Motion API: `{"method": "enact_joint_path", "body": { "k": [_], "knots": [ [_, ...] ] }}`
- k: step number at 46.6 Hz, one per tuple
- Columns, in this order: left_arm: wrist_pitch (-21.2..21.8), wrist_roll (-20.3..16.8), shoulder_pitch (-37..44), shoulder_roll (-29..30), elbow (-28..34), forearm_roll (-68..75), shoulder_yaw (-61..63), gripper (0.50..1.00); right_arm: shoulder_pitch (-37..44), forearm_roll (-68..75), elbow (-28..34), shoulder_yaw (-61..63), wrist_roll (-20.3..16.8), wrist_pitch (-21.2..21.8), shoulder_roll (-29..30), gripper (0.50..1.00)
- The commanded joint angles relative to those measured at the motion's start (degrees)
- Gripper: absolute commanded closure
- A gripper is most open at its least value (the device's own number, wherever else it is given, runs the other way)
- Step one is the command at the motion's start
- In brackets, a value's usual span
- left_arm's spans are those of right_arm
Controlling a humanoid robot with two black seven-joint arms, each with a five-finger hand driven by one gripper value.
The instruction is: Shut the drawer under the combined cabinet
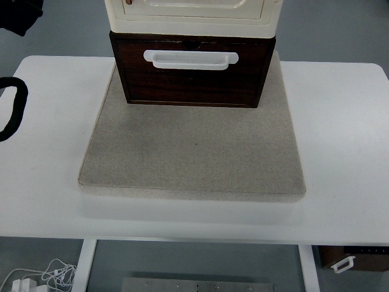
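Nearest us, the white counter [340, 152] carries a grey square mat [194, 152]; the dark wooden drawer [194, 76] with white handle [190, 59] sits beneath the cream cabinet [191, 15], apparently closed. Part of the left hand shows.

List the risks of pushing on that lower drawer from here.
1. The cabinet rests on a loose-looking grey mat; a hard push on the dark drawer may slide the whole unit back.
2. The left robot hand is only partly visible, so the approach starts from the edge of the frame and could catch the protruding white handle.
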Motion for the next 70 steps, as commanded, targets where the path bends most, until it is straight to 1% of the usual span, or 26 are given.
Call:
{"method": "enact_joint_path", "body": {
  "k": [1,11,14,18,22,24,27,32,36,38,43,46,57,60,70],
  "knots": [
    [0.0,-3.5,-0.9,0.0,1.8,-0.4,-2.9,0.504,0.0,0.0,0.0,0.0,0.0,0.1,0.0,0.548],
    [0.4,-9.1,-1.9,1.3,6.7,-3.9,-7.2,0.504,0.0,0.0,0.0,0.0,0.0,0.0,0.0,0.548],
    [3.4,-10.9,-2.5,2.5,8.1,-4.1,-8.1,0.504,0.0,0.0,0.0,0.0,0.0,0.0,0.0,0.548],
    [9.1,-12.5,-3.8,4.1,10.6,-4.7,-8.3,0.504,0.0,0.0,0.0,0.0,0.0,0.0,0.0,0.548],
    [14.5,-14.2,-4.9,5.7,14.3,-5.3,-8.0,0.504,0.0,0.0,0.0,0.0,0.0,0.0,0.0,0.548],
    [16.3,-14.3,-5.1,6.2,16.5,-5.4,-7.7,0.504,0.0,0.0,0.0,0.0,0.0,0.0,0.0,0.548],
    [17.6,-14.5,-5.3,6.5,20.5,-5.6,-7.4,0.504,0.0,0.0,0.0,0.0,0.0,0.0,0.0,0.548],
    [18.2,-14.5,-5.5,7.3,26.5,-5.5,-7.2,0.504,0.0,-0.1,0.0,0.0,0.0,0.0,0.0,0.548],
    [20.1,-14.5,-5.5,8.0,30.5,-5.5,-7.1,0.504,0.0,0.0,0.0,0.0,0.0,0.0,0.0,0.548],
    [22.2,-14.5,-5.5,8.4,32.4,-5.5,-7.0,0.504,0.0,0.0,0.0,0.0,0.0,0.0,0.0,0.548],
    [31.1,-14.5,-5.1,8.7,35.3,-5.6,-5.2,0.504,0.0,0.0,0.0,0.0,0.0,0.0,0.0,0.548],
    [33.7,-14.5,-4.3,8.8,36.0,-5.8,-3.5,0.504,0.0,0.0,0.0,0.0,0.0,0.0,0.0,0.548],
    [35.5,-13.9,2.5,9.1,40.1,-11.3,-1.5,0.504,0.0,0.0,0.0,0.2,0.0,0.1,0.0,0.548],
    [36.2,-13.9,4.4,9.1,40.1,-12.2,-0.9,0.501,0.0,0.0,0.0,0.3,0.0,0.1,0.0,0.548],
    [35.5,-14.2,11.4,7.9,39.9,-16.5,-0.8,0.501,0.0,0.0,0.1,0.4,0.0,0.3,0.0,0.548]
  ]
}}
